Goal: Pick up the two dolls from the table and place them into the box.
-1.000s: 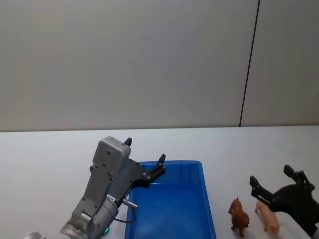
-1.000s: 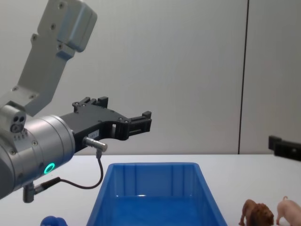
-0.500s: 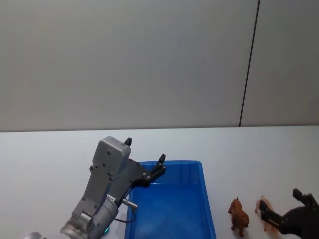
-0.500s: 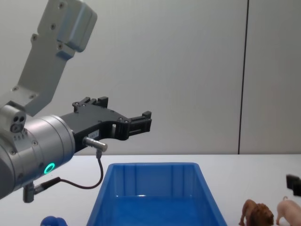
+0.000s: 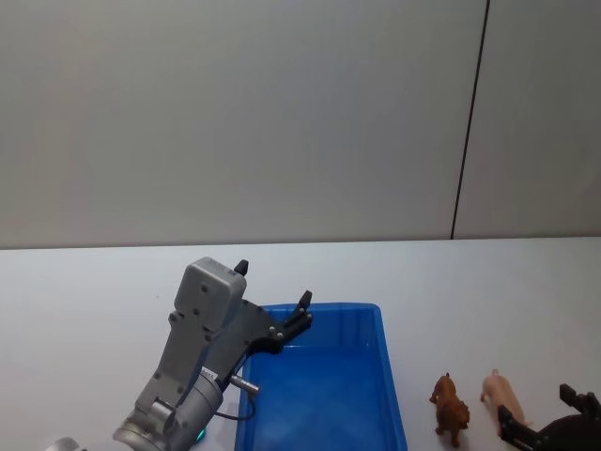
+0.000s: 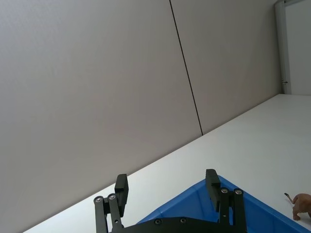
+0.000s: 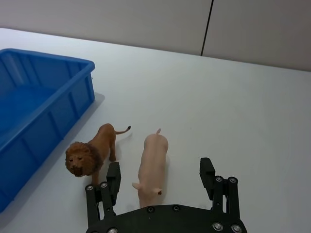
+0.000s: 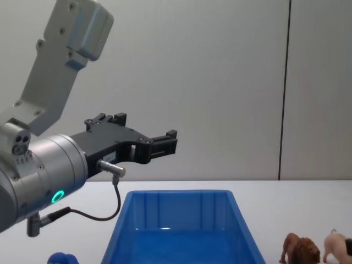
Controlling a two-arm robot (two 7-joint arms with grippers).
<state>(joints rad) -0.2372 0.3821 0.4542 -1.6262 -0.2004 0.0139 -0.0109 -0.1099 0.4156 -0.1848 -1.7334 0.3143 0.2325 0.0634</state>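
Two dolls stand on the white table (image 5: 488, 291) right of the box: a brown lion (image 5: 450, 406) (image 7: 95, 150) (image 8: 300, 250) and a pale pink pig (image 5: 501, 398) (image 7: 153, 162) (image 8: 333, 246). The blue box (image 5: 324, 307) (image 7: 48, 60) (image 8: 176, 204) holds nothing that I can see. My right gripper (image 5: 540, 415) (image 7: 160, 167) is open and low over the table, its fingers on either side of the pig's head end without touching it. The lion stands just outside one finger. My left gripper (image 5: 273, 284) (image 8: 147, 125) (image 6: 166, 177) hangs open and empty above the box's far left rim.
A grey wall with a dark vertical seam (image 5: 470, 122) rises behind the table. A small blue object (image 8: 59, 257) sits at the near left, beside the box. Bare tabletop stretches beyond and right of the dolls.
My right gripper has dropped and drawn back toward the near edge, from above the pig down to table level around it. The left arm, the dolls and the box have stayed still.
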